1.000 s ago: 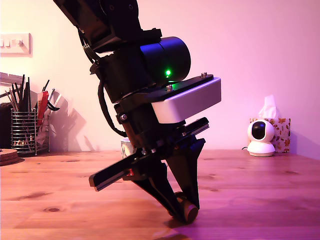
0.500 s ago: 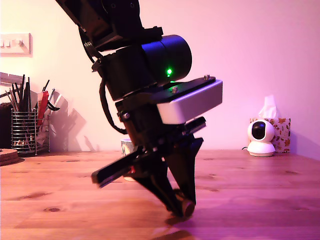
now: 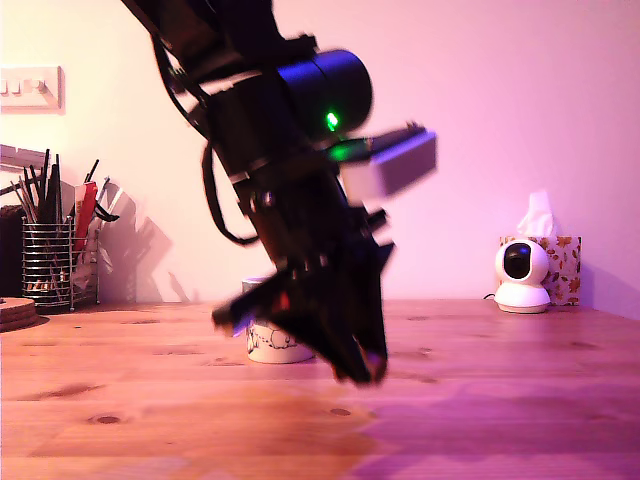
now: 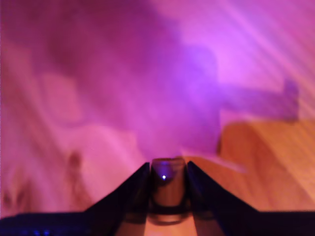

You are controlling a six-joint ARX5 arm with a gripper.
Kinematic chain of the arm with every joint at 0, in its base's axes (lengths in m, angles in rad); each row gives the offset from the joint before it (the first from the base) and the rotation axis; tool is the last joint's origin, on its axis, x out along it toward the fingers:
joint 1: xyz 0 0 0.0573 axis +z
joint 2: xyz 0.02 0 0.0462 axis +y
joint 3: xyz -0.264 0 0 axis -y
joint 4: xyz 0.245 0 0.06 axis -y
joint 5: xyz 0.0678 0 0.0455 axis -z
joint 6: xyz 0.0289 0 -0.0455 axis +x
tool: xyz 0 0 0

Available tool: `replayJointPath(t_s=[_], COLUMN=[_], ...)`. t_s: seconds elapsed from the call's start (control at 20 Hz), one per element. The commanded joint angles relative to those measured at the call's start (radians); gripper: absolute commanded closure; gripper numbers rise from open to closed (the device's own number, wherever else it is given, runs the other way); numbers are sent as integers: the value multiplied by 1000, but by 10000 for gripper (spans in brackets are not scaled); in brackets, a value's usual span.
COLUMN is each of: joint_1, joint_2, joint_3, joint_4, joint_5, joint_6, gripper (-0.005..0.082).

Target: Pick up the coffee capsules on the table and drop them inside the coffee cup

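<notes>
The gripper hangs clear of the wooden table, tilted, its two dark fingers pinching a coffee capsule between them. In the wrist view the capsule sits squarely in the gap, held across its tapered body with its curved side facing the camera and a small glint on it. Its colour is hard to call under the pink light; it reads dark. In the exterior view the fingertips are blurred and the pod is barely visible there.

The coffee cup stands on the table behind the arm, partly hidden by it, toward the exterior view's left of the fingertips. No other capsules show in either view.

Such a pod is likely very light, with a thin, stiff shell that would dent under hard squeezing, and its smooth, sloped sides could let it slide out toward the narrow end. A grip across the body just under the wider rim seems safest, since the rim would act as a stop. The mug looks heavy enough not to shift when a pod drops in
</notes>
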Motion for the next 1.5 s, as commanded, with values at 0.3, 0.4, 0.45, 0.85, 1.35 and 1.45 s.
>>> replayJointPath(t_s=[0.3, 0.4, 0.45, 0.85, 1.35, 1.45], joint_1=[103, 134, 146, 241, 346, 357], joint_2=[-94, -98, -100, -103, -103, -101], joint_3=[3, 10, 15, 40, 40, 40], joint_4=[100, 124, 138, 299, 397, 398], joint_5=[-10, -9, -9, -4, 90, 113], joint_6=[-225, -283, -338, -609, -1001, -1084], gripper=[607, 607, 607, 607, 607, 607])
